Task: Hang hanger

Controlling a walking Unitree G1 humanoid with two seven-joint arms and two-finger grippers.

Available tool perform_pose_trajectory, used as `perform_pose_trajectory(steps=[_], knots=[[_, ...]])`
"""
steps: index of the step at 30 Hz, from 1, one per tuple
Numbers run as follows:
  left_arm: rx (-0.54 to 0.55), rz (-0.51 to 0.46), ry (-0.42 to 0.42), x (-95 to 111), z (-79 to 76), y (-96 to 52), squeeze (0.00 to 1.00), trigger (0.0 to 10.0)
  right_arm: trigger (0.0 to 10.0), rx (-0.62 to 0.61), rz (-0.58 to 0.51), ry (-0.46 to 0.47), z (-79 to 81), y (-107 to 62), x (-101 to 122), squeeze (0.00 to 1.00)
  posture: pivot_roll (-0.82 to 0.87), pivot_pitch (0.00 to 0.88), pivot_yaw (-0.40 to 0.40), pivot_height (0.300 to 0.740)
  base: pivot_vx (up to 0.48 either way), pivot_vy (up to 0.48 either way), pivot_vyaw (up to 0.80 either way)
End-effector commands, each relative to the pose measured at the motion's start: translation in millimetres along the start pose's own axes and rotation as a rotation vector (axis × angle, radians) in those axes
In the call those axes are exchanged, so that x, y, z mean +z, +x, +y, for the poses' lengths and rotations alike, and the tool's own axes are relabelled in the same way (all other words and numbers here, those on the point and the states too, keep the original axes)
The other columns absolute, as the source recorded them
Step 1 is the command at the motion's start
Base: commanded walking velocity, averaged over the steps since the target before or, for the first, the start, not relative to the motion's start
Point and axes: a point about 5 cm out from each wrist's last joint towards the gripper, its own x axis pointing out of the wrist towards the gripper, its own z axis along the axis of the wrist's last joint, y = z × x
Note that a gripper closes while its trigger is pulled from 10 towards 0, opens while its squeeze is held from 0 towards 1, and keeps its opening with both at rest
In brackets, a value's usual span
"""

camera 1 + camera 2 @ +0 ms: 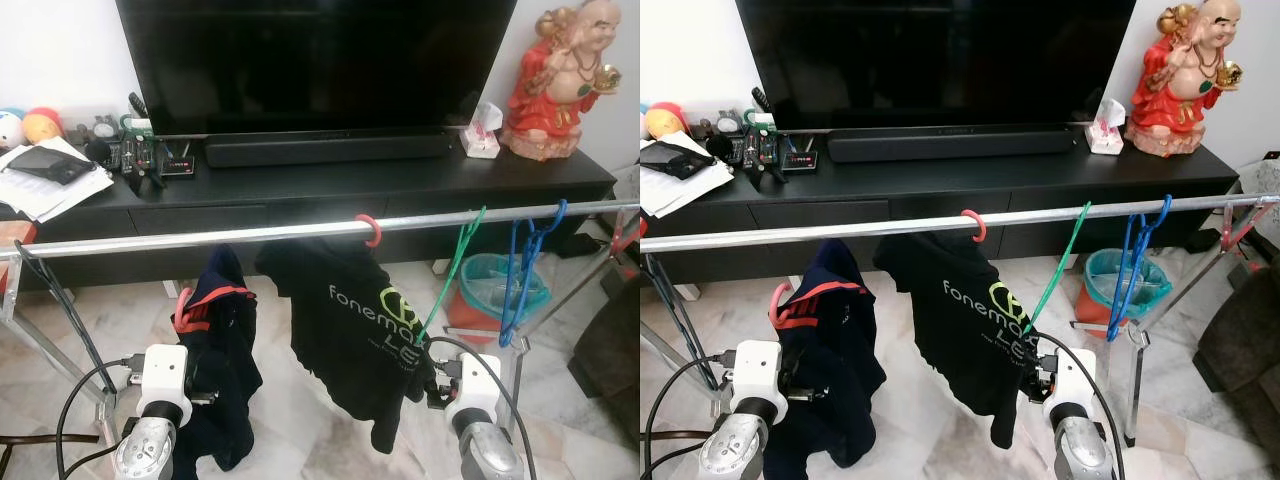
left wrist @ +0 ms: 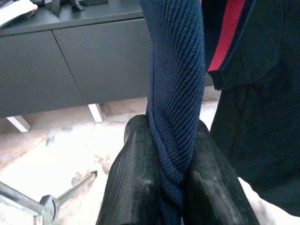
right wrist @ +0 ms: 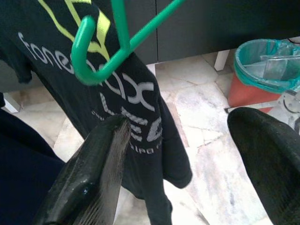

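Hangers on the silver rail [image 1: 250,233] include a red one [image 1: 370,232] carrying the black printed T-shirt [image 1: 350,325], a bare green one [image 1: 452,270] hooked on to its right and slanting down toward the shirt's hem, and a bare blue one [image 1: 525,270] further right. A further reddish hanger [image 1: 184,310] sits inside the dark navy garment [image 1: 222,350] with red trim, which hangs below the rail at the left, not hooked on it.

The left gripper [image 2: 171,173] is clamped on a ribbed navy fold of that garment, the cloth pinched between both black fingers [image 2: 133,178]. The right gripper [image 3: 187,150] stands wide apart, holding nothing; the green hanger's lower corner hangs just above and ahead of its fingers [image 3: 101,159], in front of the T-shirt.

Bare rail runs between the garment's place and the red hook, and more lies left of it. Behind stands the black TV cabinet [image 1: 300,195]; a red bin with a teal liner [image 1: 495,290] sits on the marble floor [image 1: 120,320] under the blue hanger.
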Motion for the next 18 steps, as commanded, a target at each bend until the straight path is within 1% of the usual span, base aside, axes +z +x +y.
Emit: perform_pose_trajectory(steps=[1,5,8,10,15,18], knots=[[0.004,-0.034,-0.013,7.8,0.5,2.1,0.0,10.0,10.0,-0.011,0.008,0.002,-3.3,-0.1,-1.2,0.0,0.16,0.0,-0.058,0.736,-0.274,0.0,0.0],[0.009,-0.038,-0.014,9.3,1.6,2.9,0.0,10.0,10.0,0.005,0.004,-0.017,-1.7,1.2,-0.2,0.0,0.16,0.0,-0.059,0.736,-0.292,0.0,0.0],[0.007,-0.041,-0.015,10.5,0.3,3.4,0.0,10.0,10.0,0.008,0.005,-0.015,-1.0,2.2,0.0,0.0,0.16,0.0,-0.059,0.736,-0.289,0.0,0.57],[0.006,-0.042,-0.023,10.5,-1.1,3.2,0.0,10.0,10.0,-0.002,0.005,0.0,-2.5,2.3,-0.2,0.0,0.15,0.0,-0.058,0.736,-0.292,0.0,0.0],[-0.012,-0.034,-0.021,8.5,-4.6,1.7,0.0,10.0,10.0,-0.007,0.006,0.005,-3.3,2.2,-1.1,0.0,0.14,0.0,-0.045,0.736,-0.291,0.0,0.0],[-0.012,-0.035,-0.019,9.0,-3.8,2.3,0.0,10.0,10.0,-0.007,0.007,0.005,-3.2,2.4,-1.6,0.0,0.14,0.0,-0.043,0.736,-0.291,0.0,0.0]])
